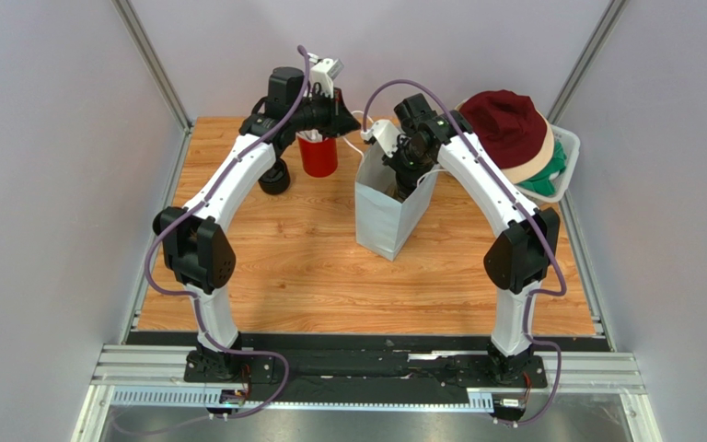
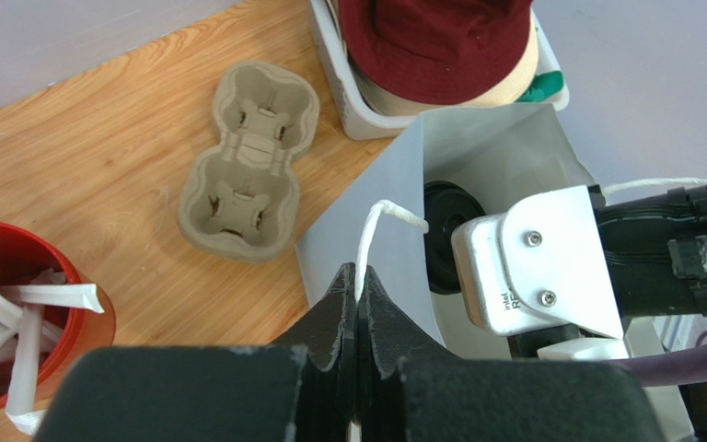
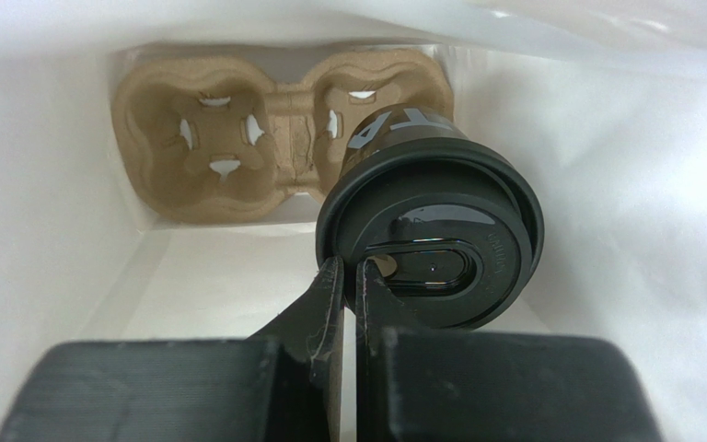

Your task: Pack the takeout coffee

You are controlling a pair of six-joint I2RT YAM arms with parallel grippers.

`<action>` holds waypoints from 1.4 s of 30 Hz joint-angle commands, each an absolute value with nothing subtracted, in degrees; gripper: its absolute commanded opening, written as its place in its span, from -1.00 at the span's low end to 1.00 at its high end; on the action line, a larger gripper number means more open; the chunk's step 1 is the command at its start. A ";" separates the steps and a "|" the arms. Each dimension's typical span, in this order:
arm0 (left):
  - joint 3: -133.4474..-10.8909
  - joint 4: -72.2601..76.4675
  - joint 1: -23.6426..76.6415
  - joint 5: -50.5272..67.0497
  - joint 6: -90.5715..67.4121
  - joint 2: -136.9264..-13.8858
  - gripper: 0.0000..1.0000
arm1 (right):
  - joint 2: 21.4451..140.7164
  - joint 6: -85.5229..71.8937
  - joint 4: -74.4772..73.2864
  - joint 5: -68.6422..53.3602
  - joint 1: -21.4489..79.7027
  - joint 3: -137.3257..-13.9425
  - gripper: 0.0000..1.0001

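The takeout coffee (image 3: 431, 239), a dark cup with a black lid, hangs tilted inside the white paper bag (image 1: 389, 207). My right gripper (image 3: 350, 267) is shut on the lid's rim and reaches down into the bag (image 1: 405, 175). The cup's lower end is at the right pocket of a brown pulp carrier (image 3: 228, 147) on the bag's floor. I cannot tell whether it is seated there. My left gripper (image 2: 359, 274) is shut on the bag's white string handle (image 2: 380, 216), at the bag's back left edge (image 1: 348, 118).
A second pulp carrier (image 2: 247, 161) lies on the wooden table behind the bag. A red cup of white straws (image 1: 318, 155) and a squat black piece (image 1: 274, 180) stand left of the bag. A white basket (image 1: 564, 152) holding hats sits at the back right.
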State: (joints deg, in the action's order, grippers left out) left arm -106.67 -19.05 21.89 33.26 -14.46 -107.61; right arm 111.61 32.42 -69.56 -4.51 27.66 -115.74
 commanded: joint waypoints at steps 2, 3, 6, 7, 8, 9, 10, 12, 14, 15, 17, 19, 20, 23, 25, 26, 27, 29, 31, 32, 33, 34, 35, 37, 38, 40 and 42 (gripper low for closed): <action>-108.37 -18.90 21.97 31.46 -13.97 -106.44 -1.00 | 112.41 33.40 -71.28 -2.64 27.16 -116.37 -1.00; -108.20 -18.90 21.97 31.64 -14.15 -106.26 -1.00 | 112.93 33.14 -71.28 -2.38 27.16 -116.63 -1.00; -107.32 -18.11 21.97 32.78 -14.68 -105.56 -1.00 | 113.47 32.87 -71.54 -2.55 26.72 -117.33 -1.00; -107.05 -17.84 21.97 33.13 -14.76 -105.38 -1.00 | 113.90 32.61 -71.46 -2.55 26.63 -117.68 -1.00; -106.62 -17.67 21.97 33.40 -14.94 -105.12 -1.00 | 114.08 32.52 -71.54 -2.64 26.54 -117.69 -1.00; -106.35 -17.49 21.97 33.40 -14.94 -104.60 -1.00 | 114.17 32.43 -71.63 -2.81 26.46 -117.69 -1.00; -106.09 -17.23 21.97 33.57 -15.03 -104.42 -1.00 | 114.60 32.43 -71.89 -3.16 26.46 -117.51 -1.00; -105.38 -16.96 21.97 33.66 -15.29 -103.89 -1.00 | 115.05 32.34 -71.98 -3.34 26.46 -117.33 -1.00; -104.94 -16.70 21.97 34.01 -15.47 -103.54 -1.00 | 115.57 32.34 -72.33 -3.69 26.46 -117.25 -1.00; -104.77 -16.70 21.97 33.93 -15.73 -103.27 -1.00 | 115.66 32.34 -72.33 -3.78 26.46 -117.25 -1.00; -104.33 -16.35 21.97 34.28 -15.91 -103.10 -1.00 | 116.27 32.34 -72.42 -3.95 26.45 -117.25 -1.00; -103.98 -16.09 21.97 34.37 -16.08 -102.83 -1.00 | 116.80 32.34 -72.60 -3.96 26.37 -117.33 -1.00; -103.71 -16.08 21.97 34.19 -16.26 -102.83 -1.00 | 117.07 32.43 -72.68 -3.96 26.37 -117.33 -1.00; -103.19 -16.00 21.97 33.14 -16.26 -102.39 -1.00 | 118.04 32.43 -73.04 -3.52 26.37 -117.33 -1.00; -103.10 -16.08 21.97 32.70 -16.00 -102.13 -1.00 | 118.48 31.64 -72.69 -1.59 26.28 -117.95 -1.00; -103.01 -16.17 21.97 32.70 -15.91 -102.04 -1.00 | 118.22 31.47 -72.60 -1.67 25.93 -118.21 -1.00; -103.01 -16.17 21.97 32.78 -15.91 -102.04 -1.00 | 117.86 30.86 -71.90 -1.84 25.67 -118.30 -1.00; -103.09 -16.08 21.97 33.13 -16.08 -102.04 -1.00 | 117.95 30.59 -71.98 -1.85 25.14 -118.65 -1.00; -103.27 -16.00 21.97 33.48 -16.43 -102.22 -1.00 | 118.73 31.02 -72.77 -1.58 24.96 -118.74 -1.00; -103.36 -16.08 21.97 33.49 -16.52 -102.22 -1.00 | 118.74 31.11 -73.03 -1.67 24.96 -118.39 -1.00; -103.36 -16.08 21.97 33.57 -16.61 -102.13 -1.00 | 119.00 31.20 -73.30 -1.84 25.05 -117.95 -1.00; -103.27 -16.17 21.97 33.57 -16.87 -102.04 -1.00 | 119.00 31.29 -73.21 -1.85 24.96 -116.82 -1.00; -103.18 -16.08 21.97 33.49 -16.87 -101.87 -1.00 | 119.00 31.38 -73.13 -1.93 24.96 -116.28 -1.00; -103.01 -16.08 21.97 33.05 -16.96 -101.69 -1.00 | 118.92 31.46 -72.78 -2.46 24.87 -114.71 -1.00; -103.01 -16.17 21.97 32.70 -16.96 -101.43 -1.00 | 118.83 31.46 -72.51 -2.55 24.87 -114.18 -1.00; -102.92 -16.52 21.97 31.56 -16.96 -101.16 -1.00 | 118.65 31.38 -71.63 -2.72 24.79 -113.12 -1.00; -102.92 -17.22 21.97 29.28 -16.79 -100.99 -1.00 | 118.30 31.38 -70.67 -2.73 24.79 -111.71 -1.00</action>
